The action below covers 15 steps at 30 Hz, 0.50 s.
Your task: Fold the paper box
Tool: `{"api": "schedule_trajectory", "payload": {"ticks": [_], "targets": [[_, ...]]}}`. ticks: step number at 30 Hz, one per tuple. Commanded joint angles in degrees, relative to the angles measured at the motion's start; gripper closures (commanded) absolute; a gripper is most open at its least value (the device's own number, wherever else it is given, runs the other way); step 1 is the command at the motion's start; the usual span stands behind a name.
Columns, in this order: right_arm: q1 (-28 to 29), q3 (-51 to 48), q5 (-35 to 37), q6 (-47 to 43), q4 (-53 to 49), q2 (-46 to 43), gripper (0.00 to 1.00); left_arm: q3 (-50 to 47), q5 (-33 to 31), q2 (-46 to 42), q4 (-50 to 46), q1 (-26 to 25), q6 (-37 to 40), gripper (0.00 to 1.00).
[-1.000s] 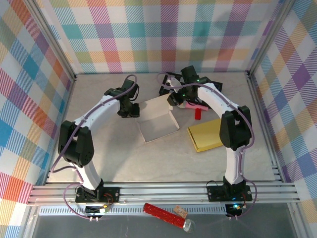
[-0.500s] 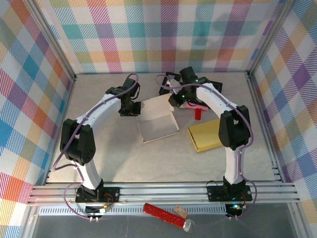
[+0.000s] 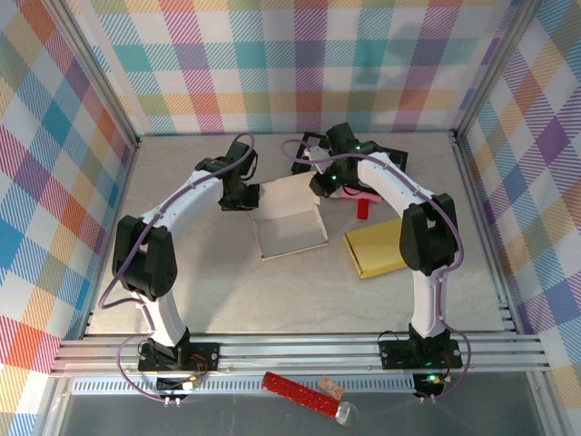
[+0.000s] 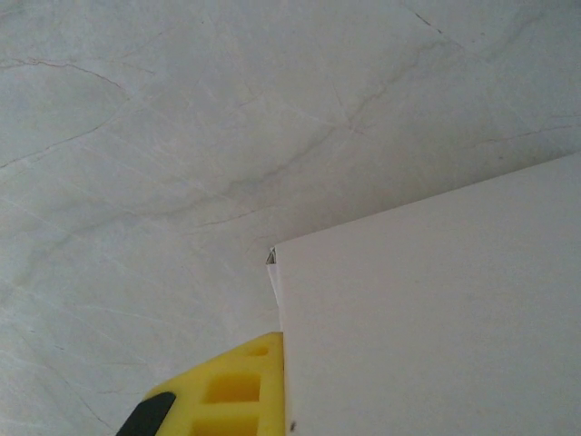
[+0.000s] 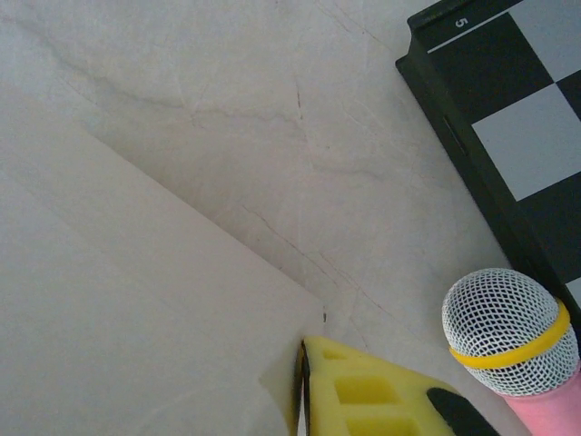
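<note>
The white paper box (image 3: 292, 232) lies open at the table's middle, its back flap (image 3: 286, 193) raised. My left gripper (image 3: 243, 196) is at the flap's left corner. In the left wrist view a yellow finger (image 4: 227, 392) presses against the white panel (image 4: 436, 318), shut on its edge. My right gripper (image 3: 320, 186) is at the flap's right corner. There the paper (image 5: 136, 309) is between the part-open fingers. In both wrist views the opposing finger is hidden behind the paper.
A pink microphone (image 5: 510, 341) and a black checkerboard (image 5: 508, 109) lie just right of the right gripper. A flat yellow packet (image 3: 377, 247) and a small red item (image 3: 363, 209) lie right of the box. Plaid walls enclose the table.
The left gripper has closed on the raised flap's left corner; the right one has only partly closed. The arms and the box have shifted only slightly.
</note>
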Motion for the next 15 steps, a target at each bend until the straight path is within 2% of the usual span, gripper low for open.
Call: {"api": "schedule_trajectory", "payload": {"ticks": [1,5,7,15], "targets": [[0.39,2.03,0.01,0.99,-1.29,-0.82,0.83,1.96,-0.43,0.73,-0.72,0.26,0.81,0.97],[0.39,1.44,1.27,1.9,-1.01,-1.64,0.73,2.56,-0.67,0.76,-1.11,0.26,1.07,0.98],[0.38,1.2,1.42,2.14,-1.07,-1.98,0.72,2.69,-0.61,0.87,-1.31,0.26,1.25,0.98],[0.45,3.46,1.16,2.85,-1.16,0.18,0.77,3.25,-0.3,1.33,-1.73,0.29,2.21,0.98]]}}
